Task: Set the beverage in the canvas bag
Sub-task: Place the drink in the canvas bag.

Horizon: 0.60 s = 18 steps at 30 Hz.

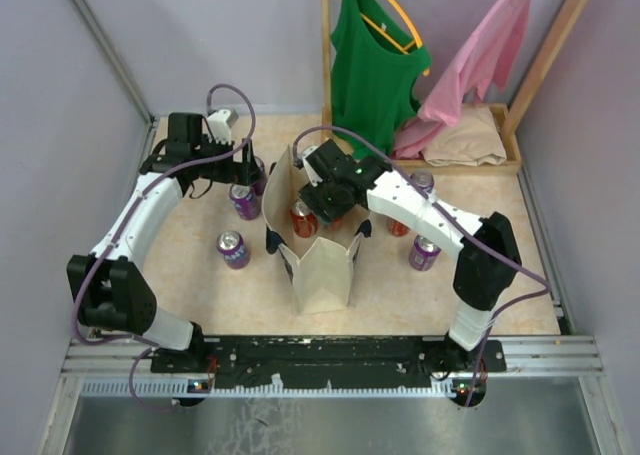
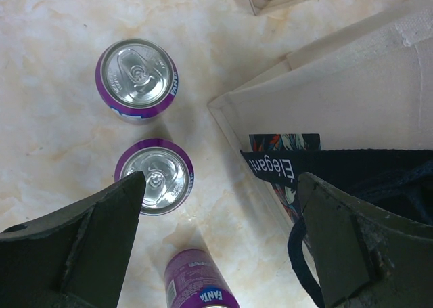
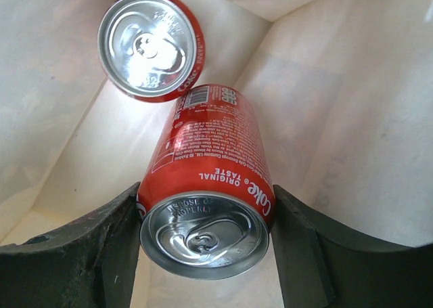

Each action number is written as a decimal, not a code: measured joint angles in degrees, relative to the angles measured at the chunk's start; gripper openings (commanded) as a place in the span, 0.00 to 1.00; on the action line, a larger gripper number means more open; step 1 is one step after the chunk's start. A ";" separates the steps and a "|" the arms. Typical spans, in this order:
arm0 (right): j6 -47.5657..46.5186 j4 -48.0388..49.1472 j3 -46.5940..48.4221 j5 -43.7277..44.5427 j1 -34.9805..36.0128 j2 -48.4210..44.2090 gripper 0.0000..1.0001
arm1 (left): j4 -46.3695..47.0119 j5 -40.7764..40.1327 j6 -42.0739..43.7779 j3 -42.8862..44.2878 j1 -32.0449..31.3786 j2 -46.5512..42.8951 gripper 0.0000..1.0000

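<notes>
The canvas bag (image 1: 322,273) stands upright and open at mid-table, cream with dark navy handles. My right gripper (image 1: 326,197) reaches into its mouth. In the right wrist view it (image 3: 206,247) is shut on a red Coke can (image 3: 211,166), fingers against both sides, inside the bag's pale walls (image 3: 352,118). A second red Coke can (image 3: 150,45) stands on the bag floor just beyond, also seen from above (image 1: 303,218). My left gripper (image 1: 236,173) is open and empty (image 2: 220,233) left of the bag (image 2: 352,91), above purple Fanta cans.
Purple Fanta cans stand left of the bag (image 2: 137,80) (image 2: 155,176) (image 2: 196,281). Right of it stand purple cans (image 1: 425,253) (image 1: 422,182) and a red can (image 1: 398,225). A wooden rack with green (image 1: 372,65) and pink garments and a folded beige cloth (image 1: 468,140) is at the back right.
</notes>
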 measured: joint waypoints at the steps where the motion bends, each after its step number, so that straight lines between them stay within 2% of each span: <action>1: -0.83 -0.02 -0.33 -0.63 0.00 -0.26 0.00 | 0.00 0.31 -0.02 -0.09 0.00 0.00 1.00; 10: -5.77 -1.03 -1.09 -6.03 0.00 -0.26 0.00 | 0.17 1.40 -0.42 -0.22 0.02 0.00 1.00; 18: -6.56 -0.87 -1.03 -6.95 0.00 3.63 0.00 | 0.42 1.46 -0.83 -0.22 0.00 0.00 1.00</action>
